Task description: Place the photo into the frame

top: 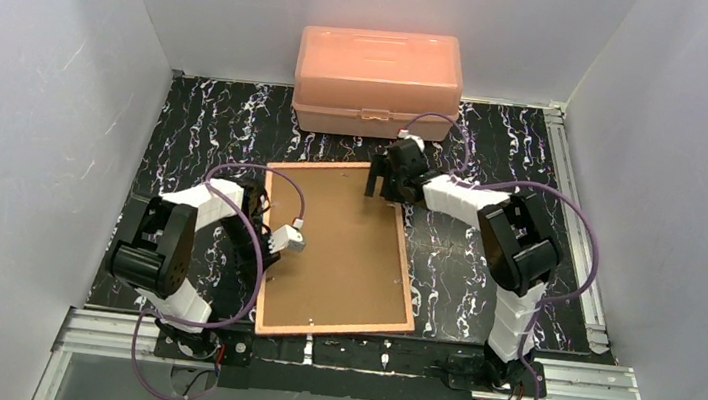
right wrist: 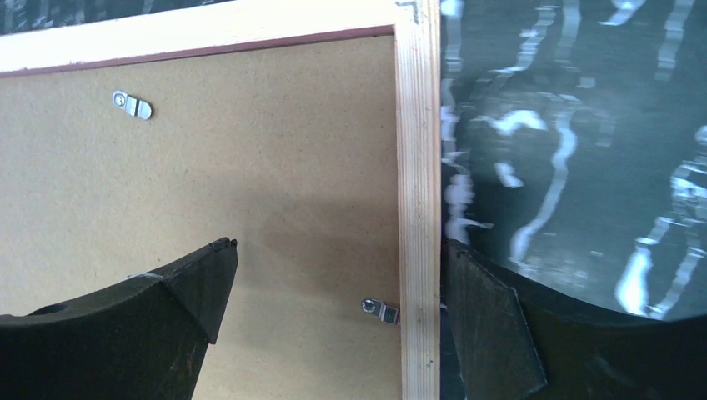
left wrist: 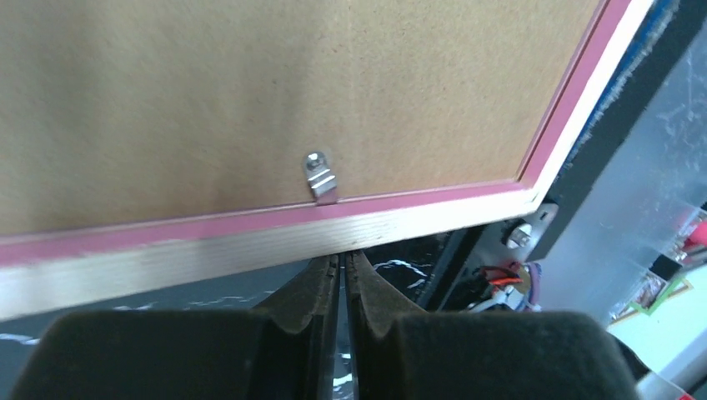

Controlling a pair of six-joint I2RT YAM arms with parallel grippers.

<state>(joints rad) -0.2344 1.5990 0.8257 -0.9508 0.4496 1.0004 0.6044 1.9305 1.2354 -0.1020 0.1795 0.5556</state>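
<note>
The frame (top: 407, 266) lies face down on the black marbled table, with its brown backing board (top: 339, 249) up. The photo is out of view. My left gripper (top: 275, 243) is at the frame's left edge. In the left wrist view it (left wrist: 343, 257) is shut, its tips right against the light wooden edge (left wrist: 250, 246), below a metal clip (left wrist: 320, 179). My right gripper (top: 378, 178) is over the frame's far right corner. In the right wrist view it (right wrist: 340, 250) is open, one finger over the board, the other outside the wooden edge (right wrist: 417, 167).
A salmon-pink lidded box (top: 379, 80) stands at the back, just beyond the frame. Small metal clips (right wrist: 382, 310) hold the board at its edges. Aluminium rails run along the right side (top: 570, 215) and the near edge (top: 342, 355). White walls enclose the table.
</note>
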